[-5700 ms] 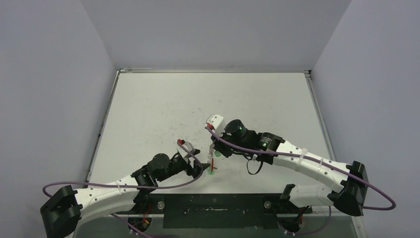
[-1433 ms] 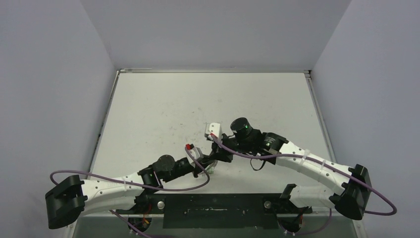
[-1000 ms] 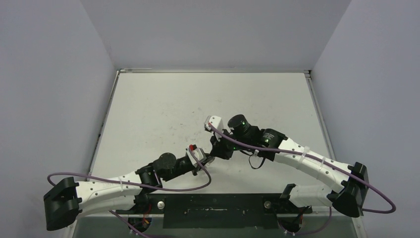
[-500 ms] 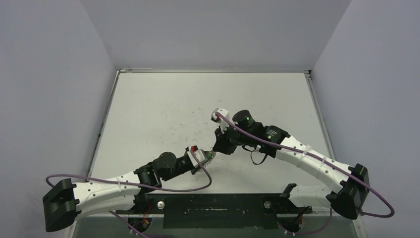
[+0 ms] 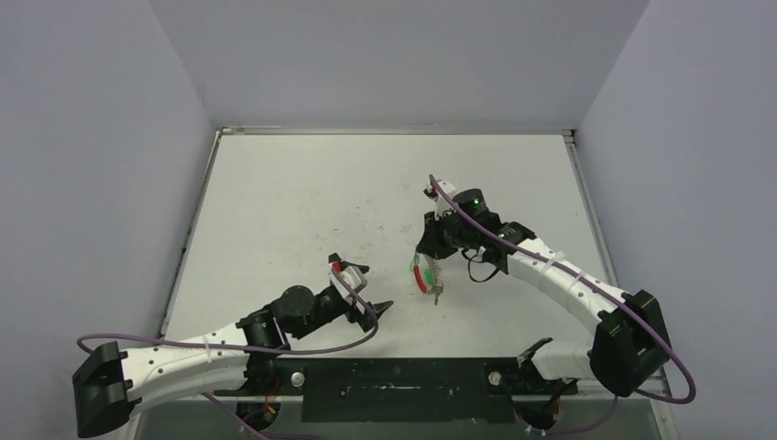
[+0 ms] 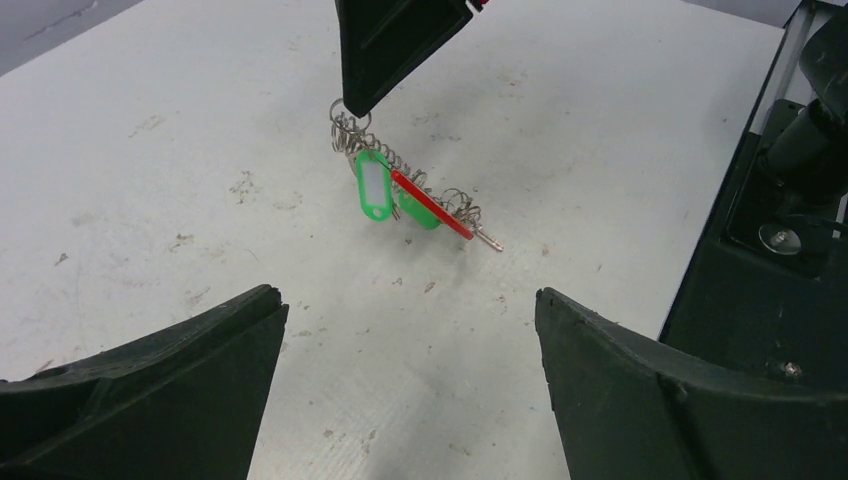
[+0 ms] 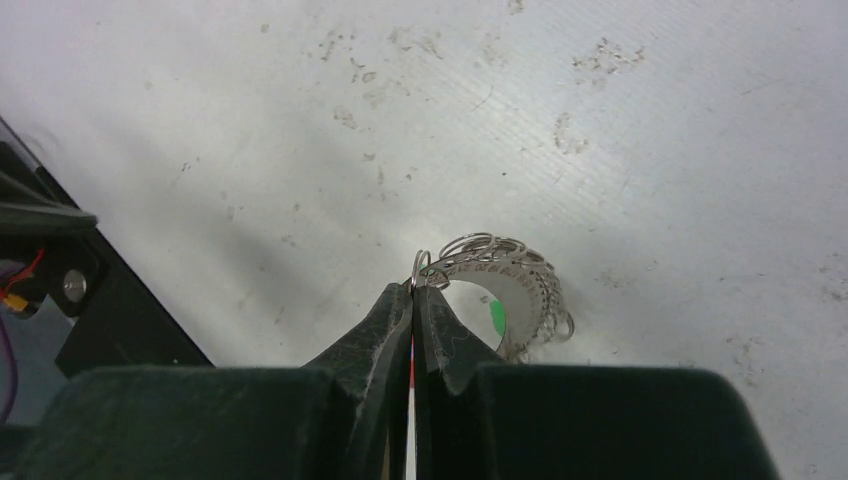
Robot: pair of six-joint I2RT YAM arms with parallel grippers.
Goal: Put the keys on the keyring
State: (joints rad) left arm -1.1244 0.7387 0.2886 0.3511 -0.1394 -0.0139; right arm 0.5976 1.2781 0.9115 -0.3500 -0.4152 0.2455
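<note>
White table (image 5: 302, 202): right pincer (image 7: 413, 288) clenches one keyring (image 6: 432, 208), perhaps two green-tagged keys (image 6: 373, 187); left pincer (image 6: 405, 300) gapes.

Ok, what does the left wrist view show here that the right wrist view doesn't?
Only the left wrist view: the left gripper wide open and empty, and the keyring hanging side-on, with its red segment and the keys with their green tag strung along it.
Only the right wrist view: the right gripper seen close, pads pinched on one wire loop at the ring's edge, and the ring as a round loop from above.
Both: the right gripper shut on the keyring above the white table.
</note>
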